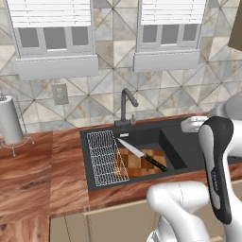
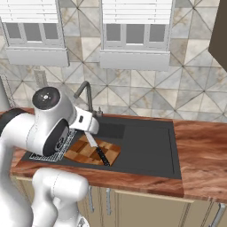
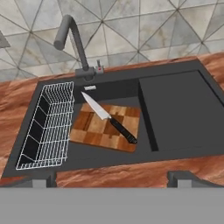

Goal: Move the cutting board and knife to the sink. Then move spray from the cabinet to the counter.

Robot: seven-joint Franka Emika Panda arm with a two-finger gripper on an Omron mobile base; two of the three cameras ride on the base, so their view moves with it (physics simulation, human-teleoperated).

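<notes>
Hand view looks down on dark sink (image 3: 175,113) set in reddish wood counter (image 3: 131,175). Chequered cutting board (image 3: 94,131) lying flat in sink basin, just beside white wire rack (image 3: 48,122). Knife (image 3: 109,118) resting diagonally on board, black handle toward the drainer side, blade tip pointing at grey faucet (image 3: 72,39). Gripper (image 3: 112,177) hovering above the counter's near edge, fingertips (image 3: 183,178) spread wide apart, holding nothing. Left base view: paper towel roll (image 1: 9,118) standing at far left of counter
</notes>
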